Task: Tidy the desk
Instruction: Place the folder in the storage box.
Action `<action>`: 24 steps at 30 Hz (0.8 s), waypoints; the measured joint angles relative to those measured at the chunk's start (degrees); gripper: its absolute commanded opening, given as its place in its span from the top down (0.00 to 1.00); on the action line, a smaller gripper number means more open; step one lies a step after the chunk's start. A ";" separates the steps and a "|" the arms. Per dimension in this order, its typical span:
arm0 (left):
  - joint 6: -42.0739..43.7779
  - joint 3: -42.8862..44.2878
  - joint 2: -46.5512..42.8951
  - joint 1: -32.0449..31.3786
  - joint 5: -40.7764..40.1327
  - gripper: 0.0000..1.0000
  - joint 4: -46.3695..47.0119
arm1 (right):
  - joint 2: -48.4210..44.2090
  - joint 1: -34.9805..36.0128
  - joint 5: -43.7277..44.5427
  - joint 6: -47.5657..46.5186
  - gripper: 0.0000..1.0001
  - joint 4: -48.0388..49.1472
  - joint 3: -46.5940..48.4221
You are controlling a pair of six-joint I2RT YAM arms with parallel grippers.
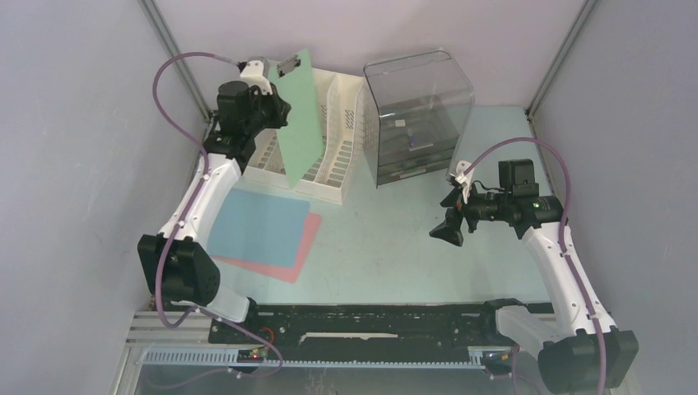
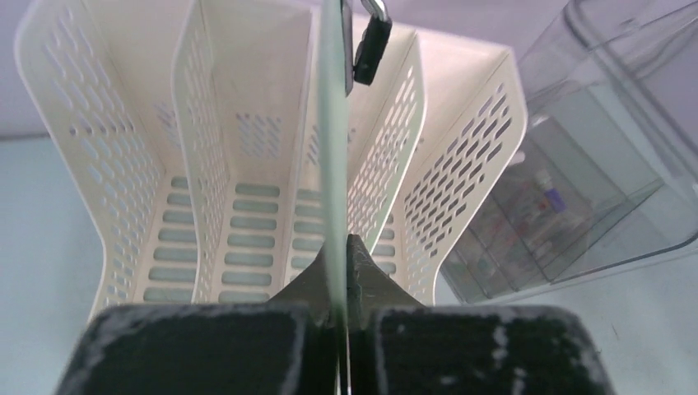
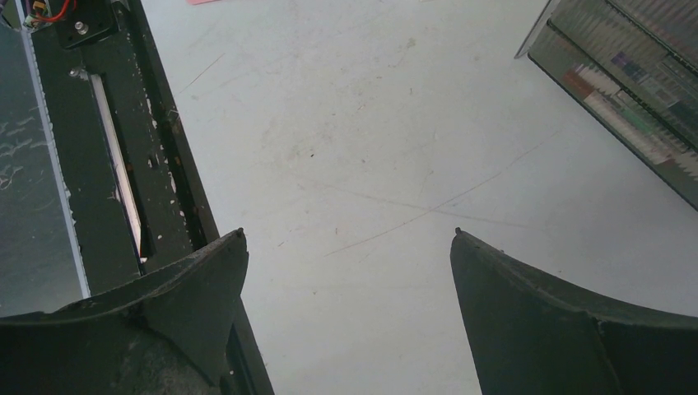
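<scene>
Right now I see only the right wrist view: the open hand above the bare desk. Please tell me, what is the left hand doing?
Observer: The left hand is shut on a green clipboard and holds it on edge at the white file rack.
Operator: Is the clipboard already inside a slot?
Observer: In the left wrist view it lines up edge-on with a middle slot. I cannot tell whether it touches the bottom.
Operator: What else lies on the desk?
Observer: A blue folder lies on top of a pink folder, in front of the rack beside the left arm.
</scene>
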 measured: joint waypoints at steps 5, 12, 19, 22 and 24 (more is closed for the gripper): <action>1.88 -4.31 -1.86 -0.11 1.57 1.00 10.08 | 0.00 0.04 0.17 -0.02 0.00 0.00 0.00; 3.85 -10.88 -1.84 -0.24 4.61 1.00 21.00 | -0.04 0.04 0.17 -0.24 0.00 0.00 0.00; 4.00 -14.05 -0.72 -0.37 5.88 1.00 30.38 | -0.09 0.09 0.15 -0.42 0.00 -0.04 0.00; 3.96 -15.61 -0.33 -0.57 5.86 1.00 34.40 | -0.09 0.22 0.15 -0.44 0.00 -0.07 0.00; 3.96 -16.44 0.02 -0.68 5.95 1.00 36.59 | -0.09 0.26 0.15 -0.48 0.00 -0.13 0.00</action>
